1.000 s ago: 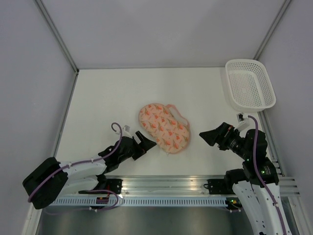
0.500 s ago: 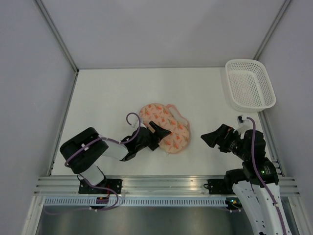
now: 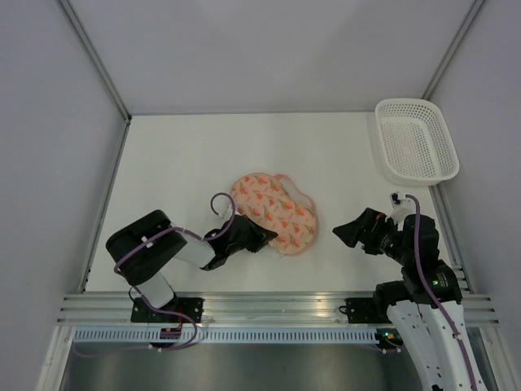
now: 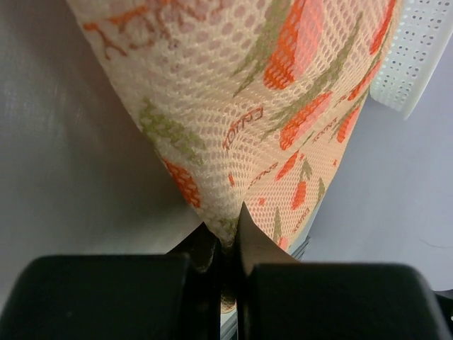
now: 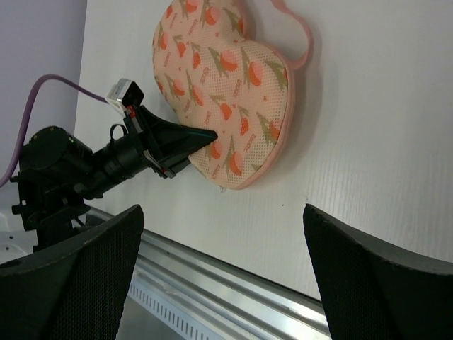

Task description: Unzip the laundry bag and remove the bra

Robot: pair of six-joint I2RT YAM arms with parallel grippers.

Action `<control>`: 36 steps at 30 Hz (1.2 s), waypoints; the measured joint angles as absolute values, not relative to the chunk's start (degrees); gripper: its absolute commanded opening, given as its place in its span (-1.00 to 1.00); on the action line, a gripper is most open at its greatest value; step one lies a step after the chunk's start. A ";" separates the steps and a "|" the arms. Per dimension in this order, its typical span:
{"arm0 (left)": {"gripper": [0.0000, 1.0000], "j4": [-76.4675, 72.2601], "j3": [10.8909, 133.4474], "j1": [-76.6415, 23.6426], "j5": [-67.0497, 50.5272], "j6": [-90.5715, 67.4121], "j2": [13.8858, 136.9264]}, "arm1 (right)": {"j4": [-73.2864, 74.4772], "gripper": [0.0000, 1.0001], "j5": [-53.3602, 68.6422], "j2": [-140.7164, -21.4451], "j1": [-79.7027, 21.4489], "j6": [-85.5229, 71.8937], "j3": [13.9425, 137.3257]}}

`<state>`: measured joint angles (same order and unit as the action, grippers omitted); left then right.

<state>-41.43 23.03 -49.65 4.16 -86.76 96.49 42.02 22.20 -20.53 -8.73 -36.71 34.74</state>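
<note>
- The laundry bag [image 3: 274, 213] lies mid-table, well apart from every edge of the table [image 3: 179, 155].
- The left gripper [image 3: 264, 239] is clenched on the bag's near edge, with mesh pinched between its fingers.
- The right gripper [image 3: 346, 230] hovers spread wide, near the bag's right side.
- A white lattice basket [image 3: 415, 142] sits in the far right corner.

Lighting: bright, even, diffuse, from overhead. Shadows are soft; a faint one edges the laundry bag [image 5: 219, 85] on the white table [image 5: 368, 142]. The left gripper [image 4: 225, 237] and right gripper [image 5: 223, 212] render dark and out of focus in their own wrist views.
</note>
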 measured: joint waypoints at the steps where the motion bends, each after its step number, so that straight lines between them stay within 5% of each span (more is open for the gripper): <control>1: -0.96 -40.62 23.03 -49.71 4.36 -87.05 95.79 | 42.00 0.93 22.87 -20.93 -8.73 -36.27 34.74; 13: -0.96 -8.60 40.34 -51.48 13.63 -89.27 80.07 | 45.28 0.86 25.91 -28.60 -8.73 -26.74 39.31; 28: -0.96 6.63 47.22 -51.48 17.04 -93.25 80.03 | 41.78 0.93 26.46 -51.48 -11.81 -18.72 59.99; 36: -0.96 14.83 55.33 -49.47 17.56 -99.20 82.04 | 40.40 0.93 13.93 -63.33 -23.73 -16.40 68.75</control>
<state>14.83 55.33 -49.47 17.56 -99.20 82.04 40.40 13.93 -63.33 -23.73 -16.40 68.75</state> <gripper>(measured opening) 0.050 0.965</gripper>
